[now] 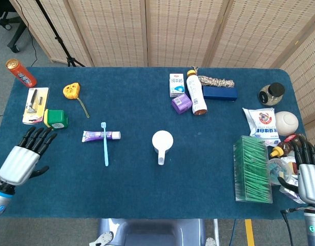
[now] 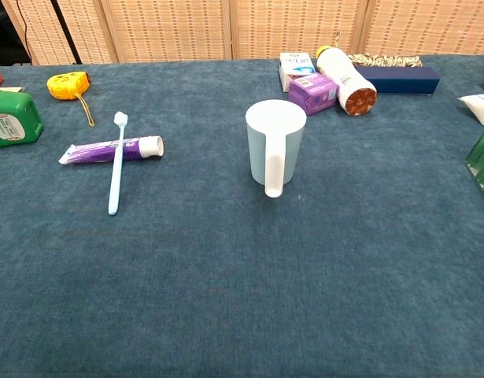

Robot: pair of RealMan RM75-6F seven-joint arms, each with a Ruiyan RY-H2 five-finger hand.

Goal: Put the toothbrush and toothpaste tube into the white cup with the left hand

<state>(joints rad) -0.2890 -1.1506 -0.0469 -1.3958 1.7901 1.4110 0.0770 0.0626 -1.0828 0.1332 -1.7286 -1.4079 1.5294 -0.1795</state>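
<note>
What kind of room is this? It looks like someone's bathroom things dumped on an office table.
Probably a robot test lab, not a home. A blue-covered table holds unrelated items, such as a toothbrush and tape measure. Folding wicker screens stand behind it, and a tripod stands on the office floor.

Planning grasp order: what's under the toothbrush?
The toothbrush lies across the purple toothpaste tube, crossing near its middle; its handle end rests on the blue table cloth. The strip of tube beneath is hidden.

My left hand (image 1: 25,158) hovers empty, fingers spread toward one o'clock; my right hand (image 1: 308,173) points twelve, also empty.
</note>
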